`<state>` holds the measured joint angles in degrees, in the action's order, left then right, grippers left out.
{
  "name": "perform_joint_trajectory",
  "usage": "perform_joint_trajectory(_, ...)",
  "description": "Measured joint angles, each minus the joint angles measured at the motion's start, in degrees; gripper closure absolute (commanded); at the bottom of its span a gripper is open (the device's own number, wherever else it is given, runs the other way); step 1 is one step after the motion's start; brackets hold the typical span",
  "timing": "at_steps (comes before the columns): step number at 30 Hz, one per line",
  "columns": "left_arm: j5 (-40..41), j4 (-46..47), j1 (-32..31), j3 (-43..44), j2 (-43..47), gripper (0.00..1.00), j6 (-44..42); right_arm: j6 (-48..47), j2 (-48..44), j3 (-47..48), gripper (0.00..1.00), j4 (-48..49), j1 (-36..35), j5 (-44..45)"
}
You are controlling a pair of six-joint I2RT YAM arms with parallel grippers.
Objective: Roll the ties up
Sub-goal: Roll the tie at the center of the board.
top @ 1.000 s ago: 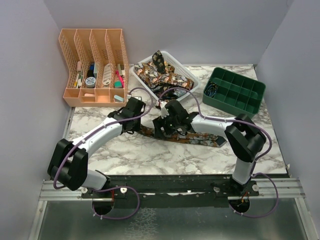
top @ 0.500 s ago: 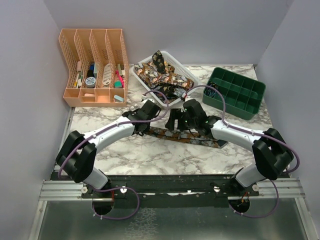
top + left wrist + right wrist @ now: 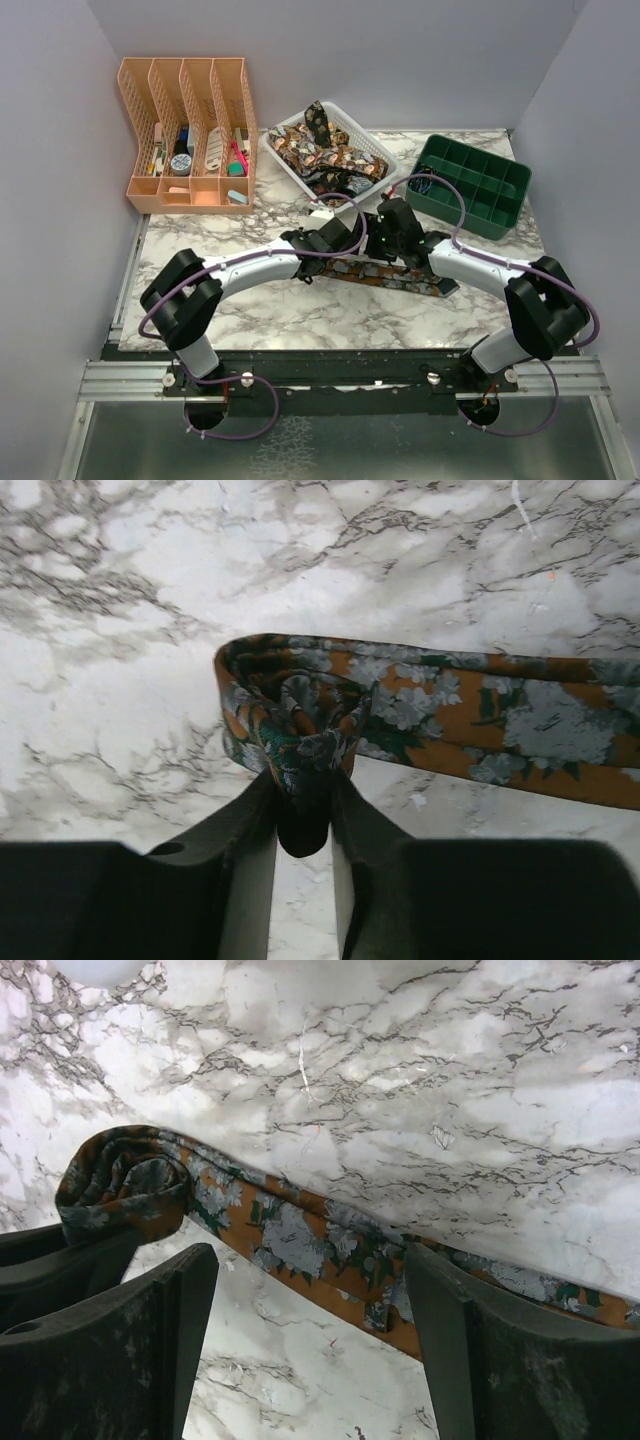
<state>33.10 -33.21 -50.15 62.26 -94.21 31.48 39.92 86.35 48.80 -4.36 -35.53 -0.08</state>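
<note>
Left wrist camera gave us what the overhead could not: the left gripper (image 3: 305, 815) was clenched on the rolled end of the tie (image 3: 470, 705). Its dark fingers (image 3: 240, 830) pinched a tight coil of orange, green and grey floral cloth, and the flat strip ran off to the right.

From the right wrist we saw that coil at the picture's left. The right gripper (image 3: 310, 1260) was spread wide, the flat strip running crosswise past its fingertips, grasping nothing. Whether it touched the cloth we could not tell.

Only the top external view showed the whole layout. Both arms reached inward and met over the tie near the middle of the table (image 3: 270, 310), with the unrolled length lying toward the right.

The surface was white marble with grey veins. Behind the grippers stood a white basket (image 3: 378, 150) heaped with other ties (image 3: 320, 150). A peach file organizer (image 3: 185, 110) holding small items stood at the far left, and a green compartment tray (image 3: 470, 185) at the far right. Plain pale grey walls (image 3: 60, 150) closed three sides.
</note>
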Motion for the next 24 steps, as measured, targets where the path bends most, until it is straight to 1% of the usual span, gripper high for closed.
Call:
perform_joint_trajectory(3, 0.0, -0.2, -1.1, 0.9, -1.8, 0.53, 2.2, 0.4, 0.0, -0.4, 0.19, 0.0, 0.2, 0.0)
perform_joint_trajectory(5, -0.3, -0.3, -1.6, 1.6, -3.4, 0.43, 3.5, 0.5, 0.0, -0.5, 0.19, 0.0, 0.5, 0.0)
perform_joint_trajectory(8, -1.7, -0.3, -1.9, 2.5, -5.1, 0.37, 4.8, 0.6, 0.0, -0.8, 0.19, 0.0, 0.9, -0.1)
perform_joint_trajectory(14, -6.3, 2.3, -2.0, 3.0, -4.9, 0.17, 5.4, 0.6, 0.0, -2.2, 0.19, 0.1, 1.9, -1.7)
perform_joint_trajectory(17, -8.6, 3.4, -2.0, 3.0, -3.1, 0.07, 5.1, 0.6, 0.0, -2.5, 0.19, 0.3, 2.3, -3.3)
perform_joint_trajectory(20, -10.2, 4.5, -1.5, 3.0, 1.4, 0.01, 4.8, 0.6, -0.3, -2.6, 0.19, 1.3, 2.4, -5.3)
perform_joint_trajectory(23, -11.7, 5.8, -0.1, 2.4, 6.9, 0.01, 4.7, 0.6, -0.7, -2.8, 0.18, 3.0, 2.4, -7.9)
perform_joint_trajectory(24, -12.8, 6.6, 1.3, 1.4, 9.6, 0.01, 4.6, 0.6, -0.7, -2.9, 0.18, 4.0, 2.4, -9.1)
